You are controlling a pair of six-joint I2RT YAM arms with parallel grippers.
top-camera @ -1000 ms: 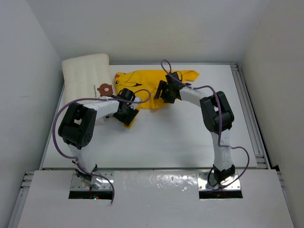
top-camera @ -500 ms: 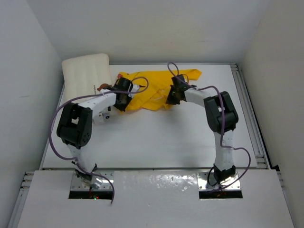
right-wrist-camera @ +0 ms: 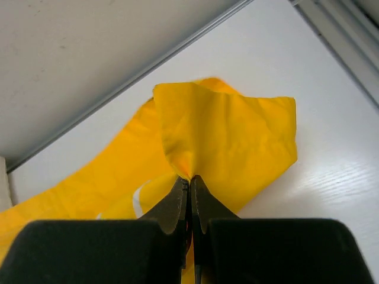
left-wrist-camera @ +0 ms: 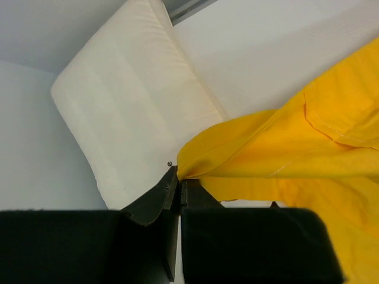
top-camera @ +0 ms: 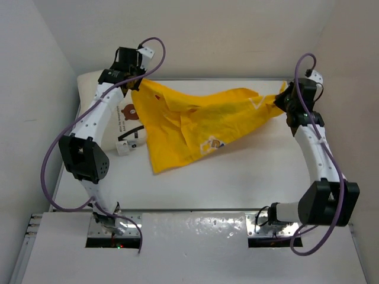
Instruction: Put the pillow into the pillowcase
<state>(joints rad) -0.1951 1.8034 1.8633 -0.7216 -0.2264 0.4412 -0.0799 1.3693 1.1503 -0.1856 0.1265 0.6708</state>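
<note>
Top view: the pillowcase (top-camera: 195, 127), bunched mid-table a second ago, is now hauled up and stretched wide between the left gripper (top-camera: 135, 83) and the right gripper (top-camera: 283, 102). The pillow (top-camera: 89, 87) is left in the far-left corner, partly hidden by the left arm.

Left wrist: a yellow corner is clamped tight in the jaws, with the pillow seen just behind.

Right wrist: the opposite corner is pinched shut too.

Looks like the case is being spread so its opening can be found. Nothing is stuffed in yet.

One pillow (left-wrist-camera: 130, 100), one pillowcase (top-camera: 189, 124), one left gripper (left-wrist-camera: 179, 180), one right gripper (right-wrist-camera: 189, 180).
</note>
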